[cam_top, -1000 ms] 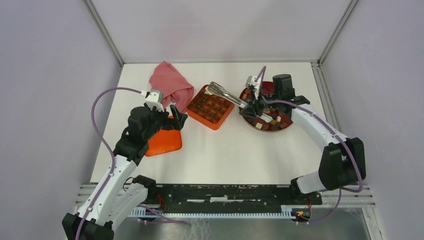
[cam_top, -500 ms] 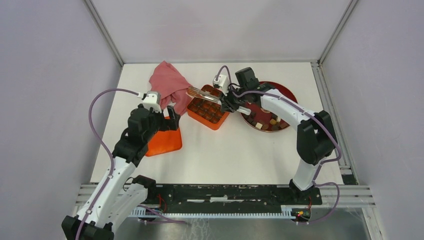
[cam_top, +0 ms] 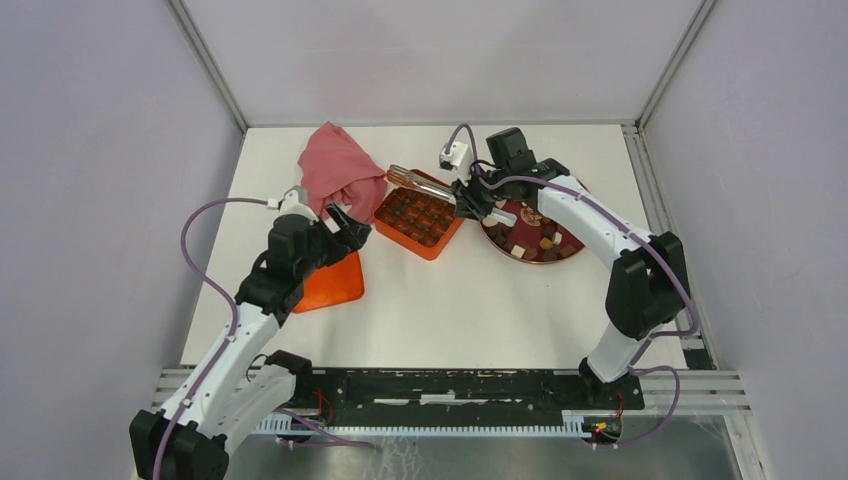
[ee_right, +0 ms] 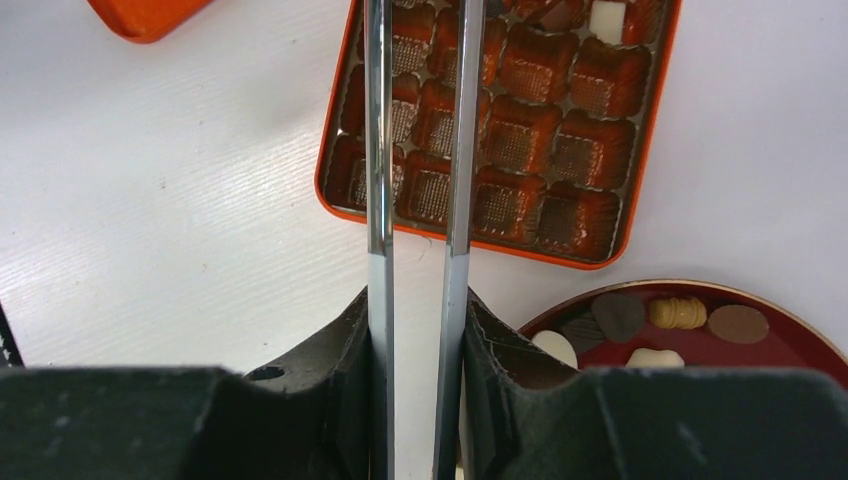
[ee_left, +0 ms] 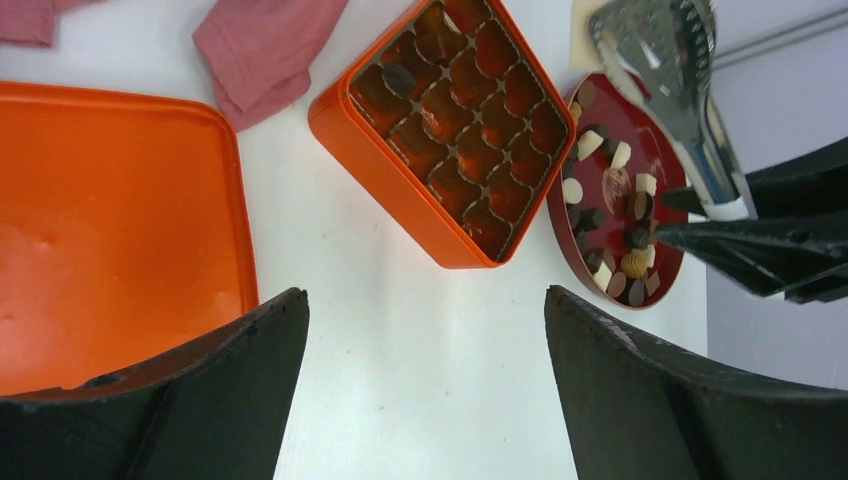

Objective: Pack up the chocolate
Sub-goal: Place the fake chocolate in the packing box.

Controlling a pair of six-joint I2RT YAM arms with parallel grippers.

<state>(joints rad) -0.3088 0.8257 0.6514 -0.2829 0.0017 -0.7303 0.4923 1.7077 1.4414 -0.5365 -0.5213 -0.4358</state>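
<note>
Chocolate pieces (cam_top: 530,240), dark, light brown and cream, lie on the dark red plate (cam_top: 575,245), which also shows in the left wrist view (ee_left: 560,230) and right wrist view (ee_right: 790,320). The orange gridded box (cam_top: 418,222) holds a dark piece (ee_left: 398,78) and a white piece (ee_right: 607,20); most cells look empty. My right gripper (cam_top: 478,205) (ee_right: 418,310) is shut on metal tongs (cam_top: 425,185) (ee_right: 378,150) that reach over the box; their tips are cut off in the right wrist view. My left gripper (cam_top: 345,225) (ee_left: 425,300) is open and empty above the table beside the lid.
The orange lid (cam_top: 330,285) (ee_left: 110,230) lies flat left of the box. A crumpled pink cloth (cam_top: 340,170) (ee_left: 265,45) sits behind the lid, touching the box's left corner. Grey walls enclose the table on three sides.
My right gripper has swung left from over the plate, carrying the tongs over the box. My left gripper has turned and sunk slightly.
</note>
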